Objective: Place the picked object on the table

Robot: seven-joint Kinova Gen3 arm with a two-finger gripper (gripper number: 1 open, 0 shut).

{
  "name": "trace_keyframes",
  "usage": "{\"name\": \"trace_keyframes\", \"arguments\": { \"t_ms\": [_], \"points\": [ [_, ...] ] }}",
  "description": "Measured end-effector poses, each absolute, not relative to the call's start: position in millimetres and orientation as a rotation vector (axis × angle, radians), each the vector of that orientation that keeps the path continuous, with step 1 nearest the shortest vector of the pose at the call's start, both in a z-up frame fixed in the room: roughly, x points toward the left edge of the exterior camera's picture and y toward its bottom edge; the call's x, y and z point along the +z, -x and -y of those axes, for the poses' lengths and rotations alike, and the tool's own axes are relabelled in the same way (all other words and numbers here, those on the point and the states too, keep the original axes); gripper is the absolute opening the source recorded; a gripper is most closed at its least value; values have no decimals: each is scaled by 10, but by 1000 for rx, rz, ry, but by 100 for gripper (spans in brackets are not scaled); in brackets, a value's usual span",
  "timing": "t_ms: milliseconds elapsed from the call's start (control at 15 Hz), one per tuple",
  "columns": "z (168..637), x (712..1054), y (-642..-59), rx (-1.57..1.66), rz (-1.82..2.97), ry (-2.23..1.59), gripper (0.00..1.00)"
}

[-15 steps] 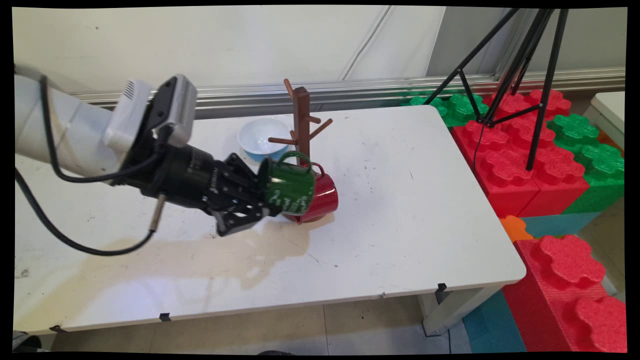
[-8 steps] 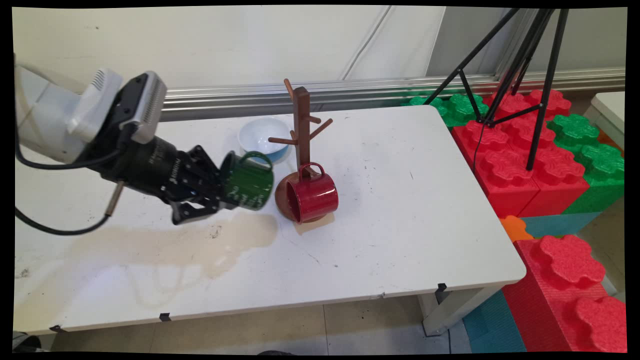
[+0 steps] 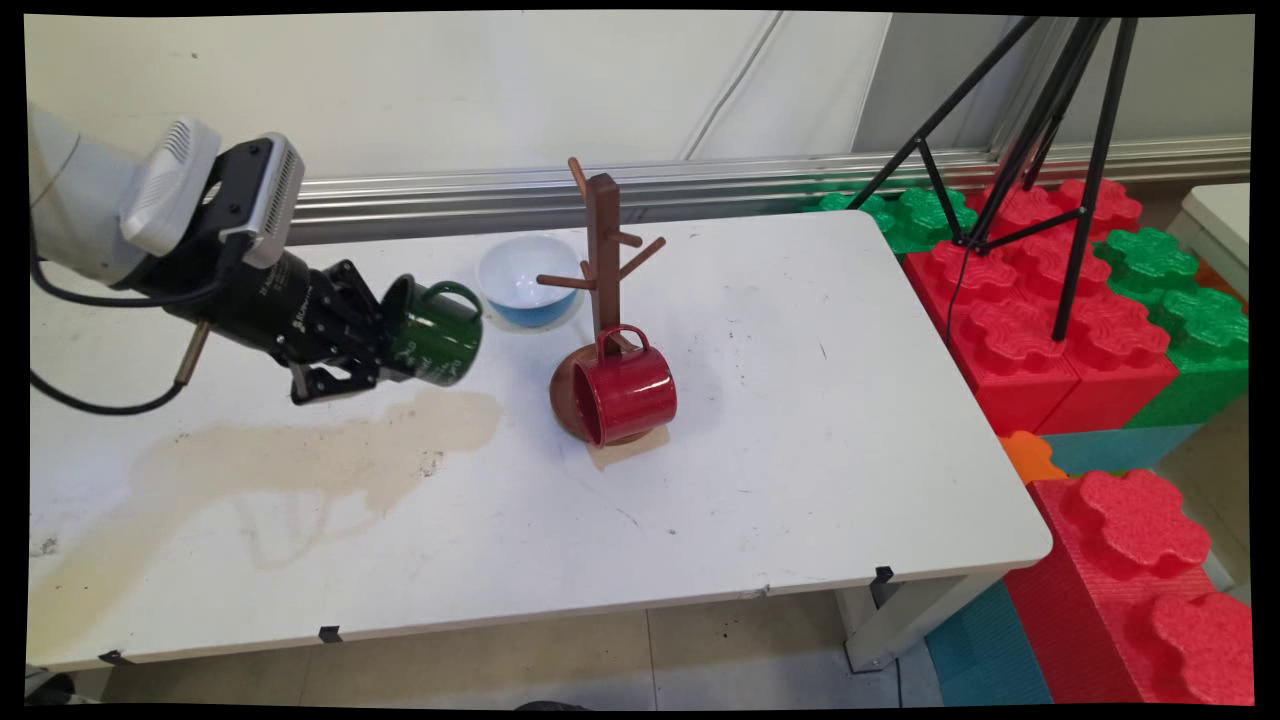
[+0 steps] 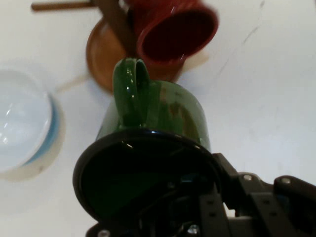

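End effector (image 3: 385, 345) clamped on green mug's (image 3: 434, 331) rim, mug held sideways above tabletop (image 3: 800, 450), handle up, base pointing toward mug tree (image 3: 603, 290) and red mug (image 3: 628, 388).

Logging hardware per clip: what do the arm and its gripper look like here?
The arm is white and rounded, with black cables looping beneath it. A grey-white ribbed camera module sits on the wrist. The gripper is black, with a cylindrical body bearing small white lettering and an open linkage.

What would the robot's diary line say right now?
claw: shut on green mug, held sideways above table | red mug: on rack | bowl: behind
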State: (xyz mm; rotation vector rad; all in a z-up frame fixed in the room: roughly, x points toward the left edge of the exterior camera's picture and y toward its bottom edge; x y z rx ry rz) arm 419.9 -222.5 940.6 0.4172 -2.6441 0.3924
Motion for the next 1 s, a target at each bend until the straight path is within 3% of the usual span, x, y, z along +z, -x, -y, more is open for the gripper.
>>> {"name": "trace_keyframes", "arguments": {
  "t_ms": [1000],
  "points": [
    [2823,9115,-4512,560,2874,-568,0]
  ]
}}
